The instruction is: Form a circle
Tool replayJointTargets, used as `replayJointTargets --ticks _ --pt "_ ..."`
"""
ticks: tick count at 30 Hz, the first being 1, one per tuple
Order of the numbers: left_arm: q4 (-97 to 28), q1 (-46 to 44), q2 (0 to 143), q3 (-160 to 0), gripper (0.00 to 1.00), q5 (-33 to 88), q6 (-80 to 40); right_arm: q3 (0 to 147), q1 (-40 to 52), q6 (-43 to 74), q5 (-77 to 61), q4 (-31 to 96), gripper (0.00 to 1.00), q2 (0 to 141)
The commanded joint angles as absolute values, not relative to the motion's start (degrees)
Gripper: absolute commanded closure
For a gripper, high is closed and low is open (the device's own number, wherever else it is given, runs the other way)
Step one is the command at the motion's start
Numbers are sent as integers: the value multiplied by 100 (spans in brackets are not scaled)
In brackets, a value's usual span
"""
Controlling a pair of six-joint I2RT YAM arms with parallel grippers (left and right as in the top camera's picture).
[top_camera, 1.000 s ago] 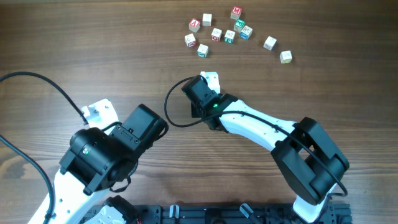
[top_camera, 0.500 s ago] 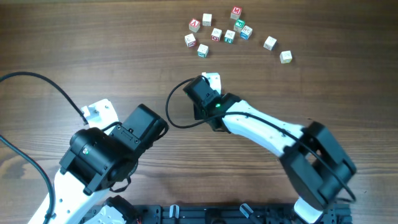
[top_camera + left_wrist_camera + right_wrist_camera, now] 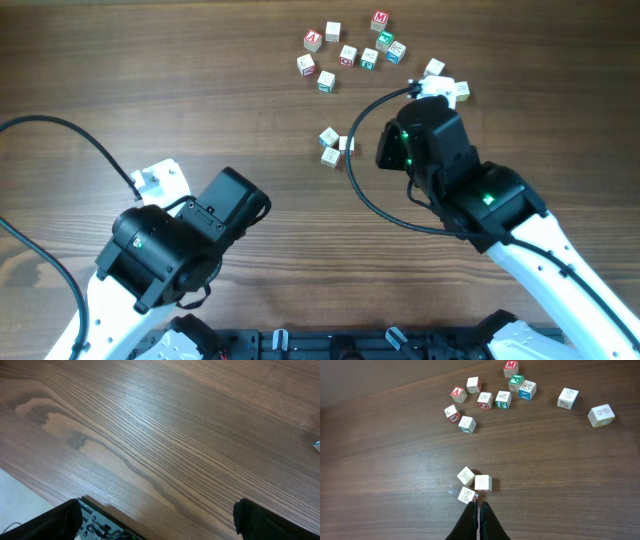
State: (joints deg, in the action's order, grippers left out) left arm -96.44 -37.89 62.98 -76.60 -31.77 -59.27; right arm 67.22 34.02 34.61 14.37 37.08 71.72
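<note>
Overhead, the circle is far from made: only a tight group of three cubes sits in the middle of the table, touching or nearly so. Eleven loose cubes lie scattered farther away, two of them off to the right.

In the right wrist view the right gripper has its fingers pressed together with nothing between them. The tips are high above the table, well clear of the K cube, which is the nearest of the three. From above, the right arm lies to the right of the group, and its fingers are hidden there.

The left gripper is spread wide over bare wood, holds nothing, and has no cube in reach.

The step in hand looks like gathering, with a first cluster placed and the ring still to be laid out. The next move probably calls for opening the right fingers, fetching a loose cube from the far scatter, and setting it beside the group on a curve. The three are likely packed too closely for a ring and may need nudging apart.
</note>
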Motion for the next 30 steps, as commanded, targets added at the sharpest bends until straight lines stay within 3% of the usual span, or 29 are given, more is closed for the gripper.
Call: replayJointTargets --ticks 1,4,11,18,21,26,27,28,30 --pt "-9649 -3798 6272 -7644 0 -3210 -6007 6770 3382 3638 1358 3726 94 7242" --pt "-9649 -3798 6274 -7644 0 -3210 -6007 6801 3382 4193 1441 3693 87 7183" --pt "-9649 -3798 6272 -7644 0 -3210 -6007 6934 3382 3592 2263 3802 76 6099" --pt "-9649 -3798 6272 -7644 0 -3210 -6007 6932 3382 3601 2252 4399 82 5708" --pt "-9649 -3798 6272 -7644 0 -3210 -6007 6945 3382 3605 2318 4464 78 5586" --pt "-9649 -3798 6272 -7644 0 -3210 -6007 7067 3382 3599 2641 4827 42 4847" --pt "-9649 -3798 6272 -7644 0 -3210 -6007 7067 3382 3603 2707 4908 28 4674" --pt "-9649 -3798 6272 -7644 0 -3210 -6007 7067 3382 3601 2766 5000 1 4486" --pt "-9649 -3798 6274 -7644 0 -3210 -6007 7067 3382 3603 2788 5144 1 4198"
